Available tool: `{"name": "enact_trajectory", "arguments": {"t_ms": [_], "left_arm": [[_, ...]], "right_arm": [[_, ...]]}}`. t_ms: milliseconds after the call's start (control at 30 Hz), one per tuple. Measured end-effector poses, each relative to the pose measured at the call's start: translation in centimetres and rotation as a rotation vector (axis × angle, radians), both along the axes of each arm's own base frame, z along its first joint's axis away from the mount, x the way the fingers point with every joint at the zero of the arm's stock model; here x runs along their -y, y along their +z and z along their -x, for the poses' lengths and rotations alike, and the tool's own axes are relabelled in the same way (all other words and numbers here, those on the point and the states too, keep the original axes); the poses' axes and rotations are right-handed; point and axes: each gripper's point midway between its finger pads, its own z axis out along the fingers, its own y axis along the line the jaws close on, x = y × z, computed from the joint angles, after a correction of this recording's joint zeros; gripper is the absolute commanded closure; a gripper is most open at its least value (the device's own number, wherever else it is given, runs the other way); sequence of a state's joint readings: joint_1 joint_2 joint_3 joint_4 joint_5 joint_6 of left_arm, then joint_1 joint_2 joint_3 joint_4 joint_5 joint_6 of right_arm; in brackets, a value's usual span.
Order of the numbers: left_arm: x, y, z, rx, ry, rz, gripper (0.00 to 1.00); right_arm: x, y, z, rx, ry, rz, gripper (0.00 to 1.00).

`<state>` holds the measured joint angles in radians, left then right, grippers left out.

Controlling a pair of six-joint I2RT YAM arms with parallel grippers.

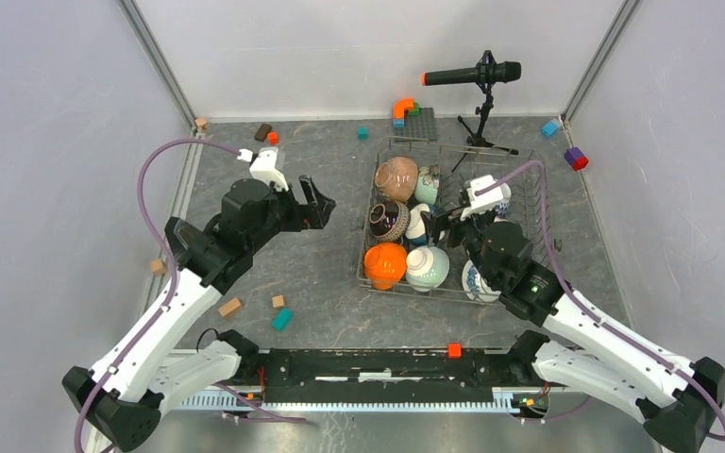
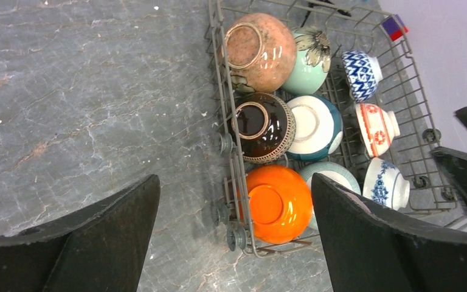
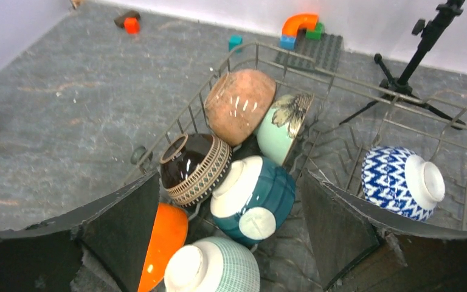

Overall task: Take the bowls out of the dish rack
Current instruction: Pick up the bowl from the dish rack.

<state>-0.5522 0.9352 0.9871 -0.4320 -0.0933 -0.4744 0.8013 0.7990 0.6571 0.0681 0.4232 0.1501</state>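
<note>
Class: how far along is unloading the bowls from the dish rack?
Done: nothing yet; all nine bowls sit in the dish rack. In hand: nothing; the right gripper hangs open above the teal bowl, the left gripper open over the table beside it. Left: every bowl.

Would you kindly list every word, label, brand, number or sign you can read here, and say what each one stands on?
No readable text in any view.
The blue-and-white zigzag ceramic bowl, the red-and-white patterned ceramic bowl and the pale green flower-painted bowl in the grey wire dish rack carry decoration only, no letters or numbers.
The black microphone shows no legible brand.
</note>
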Motion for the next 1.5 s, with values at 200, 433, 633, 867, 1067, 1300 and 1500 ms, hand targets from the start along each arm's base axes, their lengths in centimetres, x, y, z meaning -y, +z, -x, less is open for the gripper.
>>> {"name": "enact_trajectory", "arguments": {"t_ms": [200, 433, 633, 867, 1067, 1300, 1500], "left_arm": [[0.6, 0.7, 0.5, 0.031, -0.041, 0.033, 0.00], [1.0, -0.2, 0.3, 0.004, -0.049, 0.032, 0.00], [2.0, -0.8, 0.5, -0.023, -0.096, 0.041, 0.00], [2.5, -1.0, 0.8, -0.032, -0.129, 0.054, 0.00], [2.9, -1.5, 0.7, -0.051, -0.138, 0.061, 0.00], [3.1, -2.2, 0.5, -0.073, -0.138, 0.052, 0.00], [3.2, -2.7, 0.3, -0.085, -0.138, 0.045, 0.00]], "right_arm": [[1.1, -3.0, 0.4, -0.097, -0.034, 0.095, 0.16], [4.4, -6.6, 1.7, -0.178, -0.114, 0.088, 0.21], [5.3, -11.7, 2.3, -0.321, -0.083, -0.041, 0.24], [3.3, -13.0, 3.2, -0.408, 0.037, -0.244, 0.30], [2.0, -13.7, 3.8, -0.461, 0.112, -0.360, 0.33], [1.9, -15.1, 4.6, -0.510, 0.126, -0.381, 0.32], [2.0, -16.2, 5.1, -0.533, 0.131, -0.383, 0.32]]}}
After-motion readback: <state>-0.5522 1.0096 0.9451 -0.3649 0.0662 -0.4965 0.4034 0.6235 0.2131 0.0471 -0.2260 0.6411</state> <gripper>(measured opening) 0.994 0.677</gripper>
